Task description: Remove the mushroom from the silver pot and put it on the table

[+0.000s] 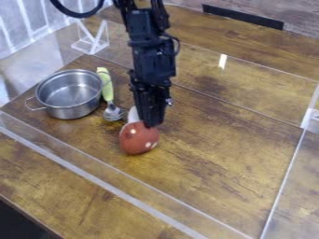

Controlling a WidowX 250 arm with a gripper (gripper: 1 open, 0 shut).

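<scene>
The mushroom point(137, 140) lies on its side on the table point(212, 159), red-brown cap toward the camera. My gripper point(149, 119) points steeply down and is shut at the mushroom's white stem, which its fingers partly hide. The cap still rests on the wood. The silver pot point(69, 93) stands to the left with nothing in it, well apart from the gripper.
A spoon with a yellow-green handle point(107, 90) lies between the pot and the mushroom, its bowl close to the gripper's left side. Clear acrylic strips point(75, 163) edge the work area. A clear stand point(90, 39) is at the back left.
</scene>
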